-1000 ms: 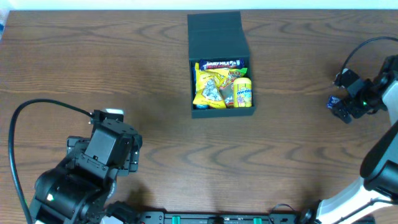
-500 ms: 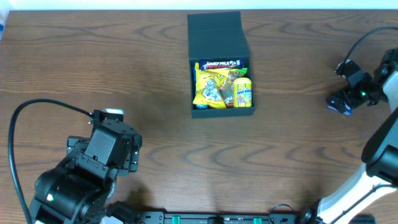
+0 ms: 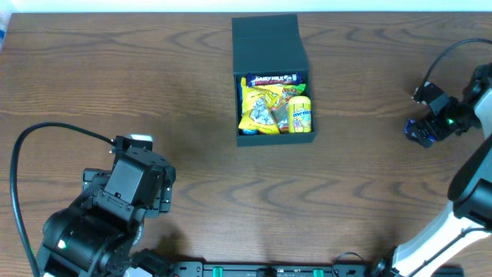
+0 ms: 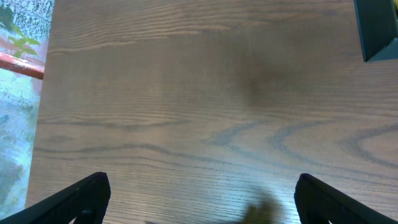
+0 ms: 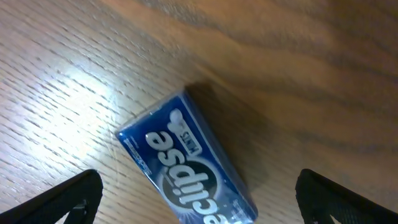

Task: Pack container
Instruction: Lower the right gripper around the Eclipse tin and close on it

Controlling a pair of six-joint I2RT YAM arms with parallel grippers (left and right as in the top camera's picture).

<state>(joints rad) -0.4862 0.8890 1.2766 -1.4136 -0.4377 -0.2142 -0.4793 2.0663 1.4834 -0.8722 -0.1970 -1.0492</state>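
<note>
The dark teal container [image 3: 274, 138] stands open at the table's top centre, its flap lid [image 3: 266, 45] folded back. Inside lie yellow snack packets [image 3: 261, 108] and a yellow Mentos tube [image 3: 300, 112]. Its corner shows in the left wrist view [image 4: 378, 28]. My right gripper [image 3: 421, 132] is open at the right edge, low over a blue Eclipse packet [image 5: 189, 168] that lies flat on the wood between its fingers [image 5: 199, 199]. My left gripper [image 4: 199, 199] is open and empty over bare wood at the bottom left [image 3: 131, 188].
The table's left edge [image 4: 38, 112] shows in the left wrist view, with a red bar beyond it. A black cable [image 3: 46, 135] loops from the left arm over the table.
The right gripper has shifted slightly around the blue packet at the right edge. The left arm and the container have not moved.
</note>
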